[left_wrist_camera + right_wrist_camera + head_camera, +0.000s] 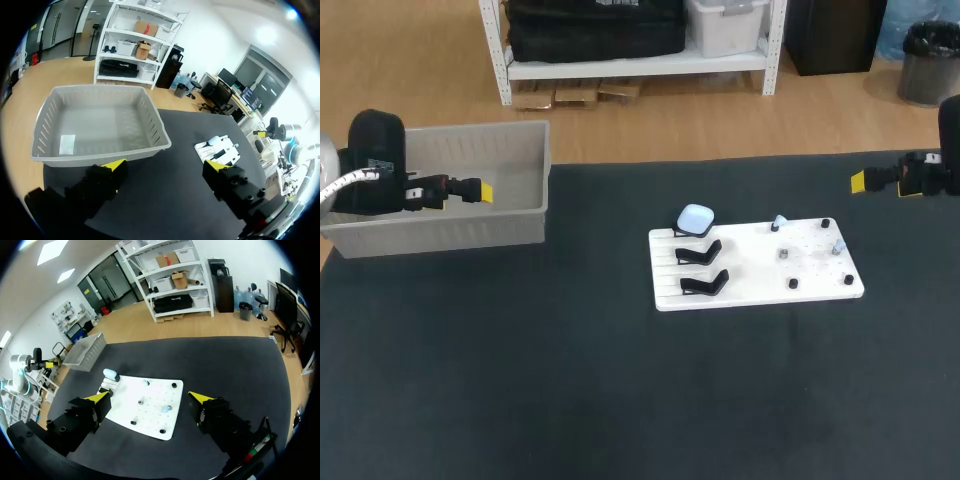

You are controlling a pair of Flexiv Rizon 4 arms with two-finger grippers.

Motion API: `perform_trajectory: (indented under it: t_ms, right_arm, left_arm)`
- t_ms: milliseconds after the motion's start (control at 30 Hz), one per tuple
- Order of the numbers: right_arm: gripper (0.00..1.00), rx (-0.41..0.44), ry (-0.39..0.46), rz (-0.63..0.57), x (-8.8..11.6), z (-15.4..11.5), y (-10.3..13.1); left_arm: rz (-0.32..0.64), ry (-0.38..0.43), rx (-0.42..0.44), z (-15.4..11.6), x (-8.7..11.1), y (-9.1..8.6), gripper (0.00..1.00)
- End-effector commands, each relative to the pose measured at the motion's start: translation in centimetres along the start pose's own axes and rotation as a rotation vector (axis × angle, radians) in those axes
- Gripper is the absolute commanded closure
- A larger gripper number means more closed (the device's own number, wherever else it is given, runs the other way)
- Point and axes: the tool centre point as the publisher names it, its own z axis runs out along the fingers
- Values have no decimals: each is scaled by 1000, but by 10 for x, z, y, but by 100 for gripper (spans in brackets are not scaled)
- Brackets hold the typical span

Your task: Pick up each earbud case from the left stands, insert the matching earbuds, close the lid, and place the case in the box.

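A white board [760, 272] lies right of the table's middle. Three black stands line its left edge. The far stand holds a pale blue earbud case [696, 218], lid shut; the two nearer stands [701, 268] are bare. Two small earbuds, pale blue [779, 222], sit on pegs across the board. My left gripper [480, 190] hovers open over the grey basket [470, 228]; in its wrist view the left gripper [165, 165] holds nothing. My right gripper [861, 181] hangs open at the far right, and the right wrist view shows the right gripper [150, 396] empty above the board [132, 400] and case [110, 374].
The grey basket [150, 120] stands at the table's far left corner with only a paper label inside. The board [227, 145] and case [212, 140] show far ahead of the left gripper. Black table surface stretches around the board.
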Motion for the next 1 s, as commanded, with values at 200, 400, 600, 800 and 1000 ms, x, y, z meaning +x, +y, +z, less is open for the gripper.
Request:
perform_trajectory:
  t_ms: [200,400,600,800,1000]
  right_arm:
    - [0,2,1,0,0,0,0]
    - [0,2,1,0,0,0,0]
    - [0,2,1,0,0,0,0]
    - [0,2,1,0,0,0,0]
    - [0,2,1,0,0,0,0]
  left_arm:
    - [-3,12,-14,0,-2,-3,0]
    - [-3,12,-14,0,-2,-3,0]
    - [-3,12,-14,0,-2,-3,0]
    - [57,22,16,4,-6,-10,0]
    - [230,55,121,17,-14,-26,0]
